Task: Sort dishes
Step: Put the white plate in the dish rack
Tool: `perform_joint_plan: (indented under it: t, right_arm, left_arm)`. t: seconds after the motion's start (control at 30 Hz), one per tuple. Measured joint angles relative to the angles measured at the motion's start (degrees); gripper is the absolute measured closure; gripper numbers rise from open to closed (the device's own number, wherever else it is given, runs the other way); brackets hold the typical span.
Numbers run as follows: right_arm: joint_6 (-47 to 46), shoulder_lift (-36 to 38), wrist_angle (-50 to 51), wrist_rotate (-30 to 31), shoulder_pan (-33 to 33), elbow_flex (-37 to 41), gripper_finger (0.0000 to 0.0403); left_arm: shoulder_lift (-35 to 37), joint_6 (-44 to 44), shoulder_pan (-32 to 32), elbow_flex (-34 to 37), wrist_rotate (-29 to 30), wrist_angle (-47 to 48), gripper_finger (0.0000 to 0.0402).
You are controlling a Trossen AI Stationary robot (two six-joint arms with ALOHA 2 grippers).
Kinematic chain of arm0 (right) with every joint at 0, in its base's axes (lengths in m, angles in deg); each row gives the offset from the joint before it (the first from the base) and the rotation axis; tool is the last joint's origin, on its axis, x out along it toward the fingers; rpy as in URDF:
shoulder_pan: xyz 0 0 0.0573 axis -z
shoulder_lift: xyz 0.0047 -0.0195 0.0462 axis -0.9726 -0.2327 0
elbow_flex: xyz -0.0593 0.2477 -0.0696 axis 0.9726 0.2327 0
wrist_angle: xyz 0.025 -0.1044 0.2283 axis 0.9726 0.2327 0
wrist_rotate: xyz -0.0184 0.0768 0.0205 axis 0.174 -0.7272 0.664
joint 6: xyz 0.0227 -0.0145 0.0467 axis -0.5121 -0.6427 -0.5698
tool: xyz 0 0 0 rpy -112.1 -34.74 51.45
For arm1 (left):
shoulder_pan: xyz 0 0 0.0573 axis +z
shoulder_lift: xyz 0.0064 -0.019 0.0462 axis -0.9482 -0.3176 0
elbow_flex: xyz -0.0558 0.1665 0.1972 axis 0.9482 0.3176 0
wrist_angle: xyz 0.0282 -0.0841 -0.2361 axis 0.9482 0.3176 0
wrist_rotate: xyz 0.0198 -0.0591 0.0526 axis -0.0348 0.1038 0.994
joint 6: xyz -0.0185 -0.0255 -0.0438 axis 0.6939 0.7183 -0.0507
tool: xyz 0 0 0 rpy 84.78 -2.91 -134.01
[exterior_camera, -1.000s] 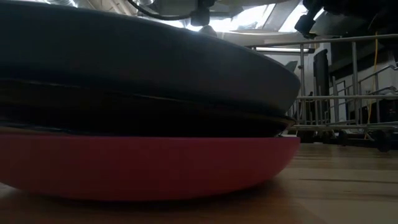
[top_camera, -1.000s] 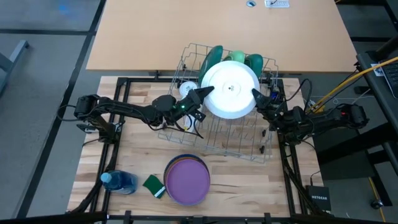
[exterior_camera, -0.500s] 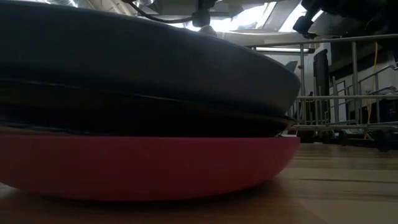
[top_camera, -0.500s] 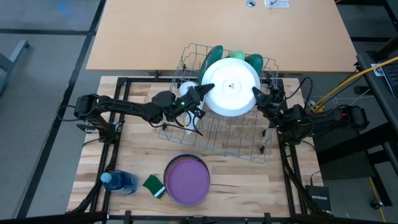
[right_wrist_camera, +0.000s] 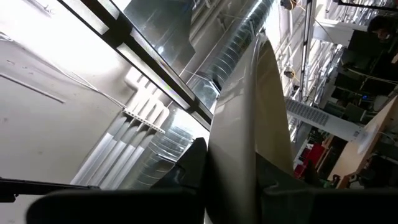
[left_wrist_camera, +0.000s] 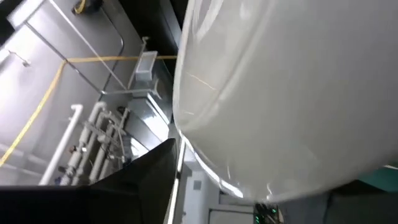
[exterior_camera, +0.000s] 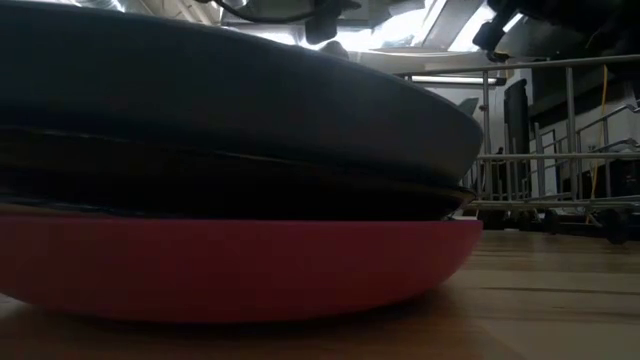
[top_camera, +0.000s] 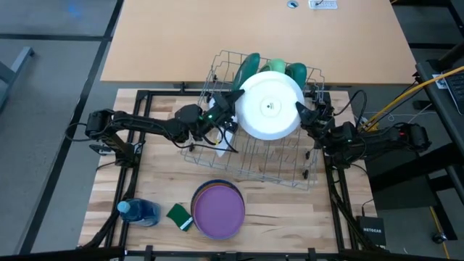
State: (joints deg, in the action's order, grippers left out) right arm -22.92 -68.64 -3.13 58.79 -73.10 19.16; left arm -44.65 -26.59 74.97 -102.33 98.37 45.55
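The right gripper [top_camera: 299,110] pinches the white plate [top_camera: 270,106] by its right rim, centre frame above the wire rack [top_camera: 254,156]. The left gripper [top_camera: 230,99], jaws spread, sits just off the plate's left rim. Both arms reach inward, raised and outstretched.

One camera hung overhead, looking straight down on the tabletop [top_camera: 290,210]. Another sat at tabletop level, pressed against the stacked plates [exterior_camera: 240,200] at six o'clock. Both wrist cameras faced upward, sharing the white plate [left_wrist_camera: 292,93].
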Motion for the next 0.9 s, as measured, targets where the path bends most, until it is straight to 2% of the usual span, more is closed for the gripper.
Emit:
perform_joint_plan:
  t: [0.2, 0.9]
  right_arm:
    - [1.4, 0.1, -0.2, 0.4, 0.0, 0.0, 0.0360]
    - [0.8, 0.2, 2.9, 1.3, 0.0, 0.0, 0.0360]
  left_arm:
    - [0.0, 3.4, -0.2, 0.0, 2.6, 0.1, 0.0171]
    - [-0.3, 11.2, 0.5, 0.1, 2.5, 1.0, 0.0176]
